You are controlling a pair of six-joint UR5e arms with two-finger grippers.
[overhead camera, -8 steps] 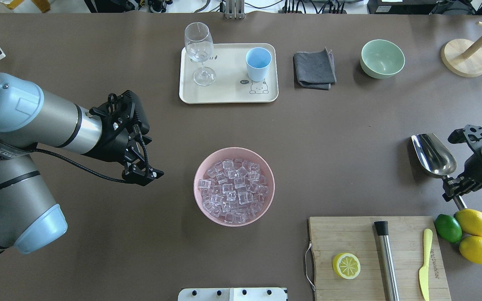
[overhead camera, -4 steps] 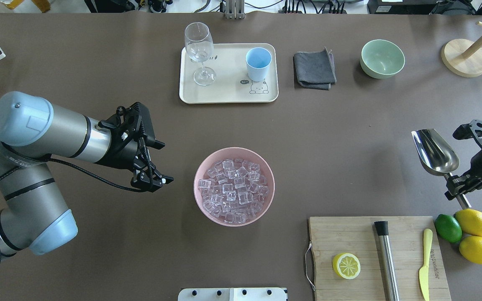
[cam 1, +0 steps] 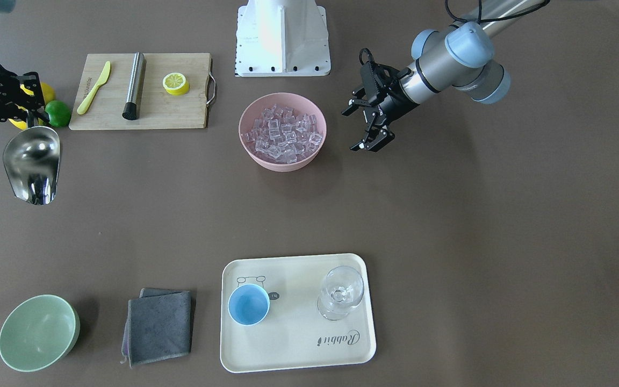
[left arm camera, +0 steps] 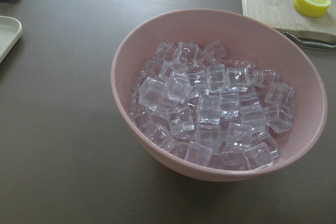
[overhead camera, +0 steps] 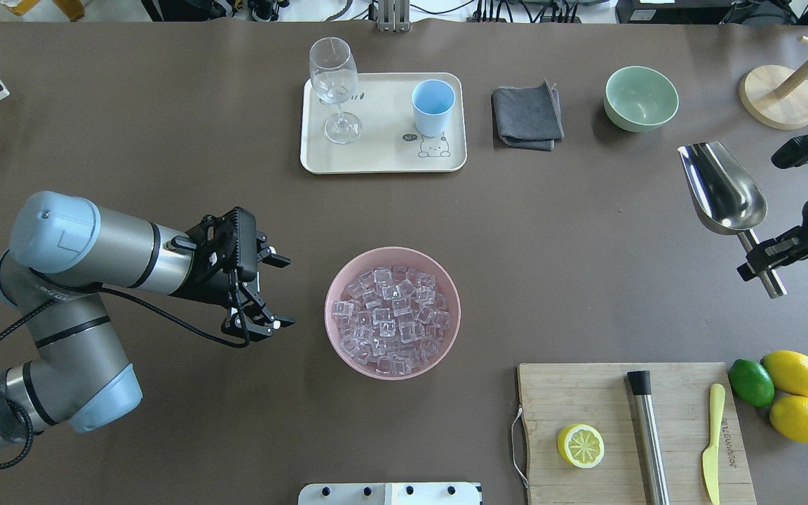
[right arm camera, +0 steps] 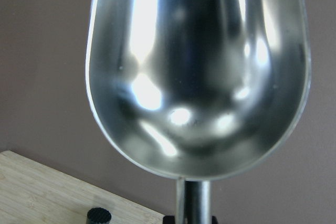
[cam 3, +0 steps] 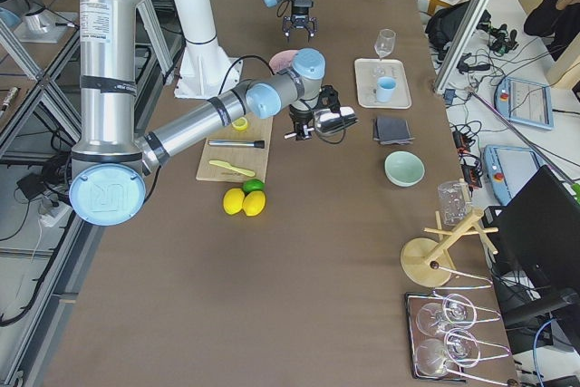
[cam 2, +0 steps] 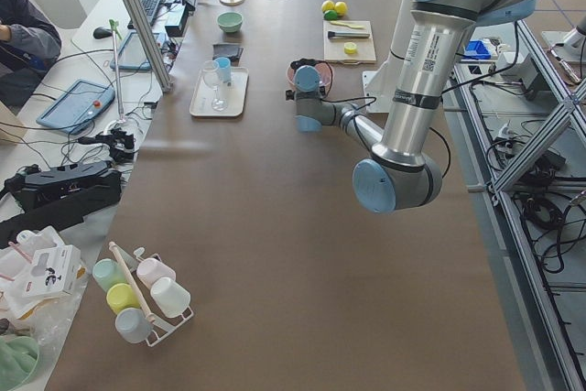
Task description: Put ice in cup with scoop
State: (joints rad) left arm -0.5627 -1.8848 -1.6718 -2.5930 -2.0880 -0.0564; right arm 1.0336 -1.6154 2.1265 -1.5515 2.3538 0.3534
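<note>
The right hand is clamped on the short handle of the scoop, holding it up off the surface out at the robot's far right, trough facing upward. The wrist view shows that trough bare, nothing in it but reflections. So the tool is picked up; that part is done.

The ice sits heaped in the pink bowl at centre, well apart from the scoop, with no cube outside the bowl that I can see. The cup stands upright on the cream tray at the far side, beside the wine glass, and its blue inside looks empty in the front view.

The left hand hovers just beside the bowl, fingers spread apart, holding nothing. My read is that it's placed to steady the bowl.

What's left, by my judgement, is nearly everything: carry the scoop across to the bowl, dig in, lift a load, travel to the tray, and tip it into the cup.
</note>
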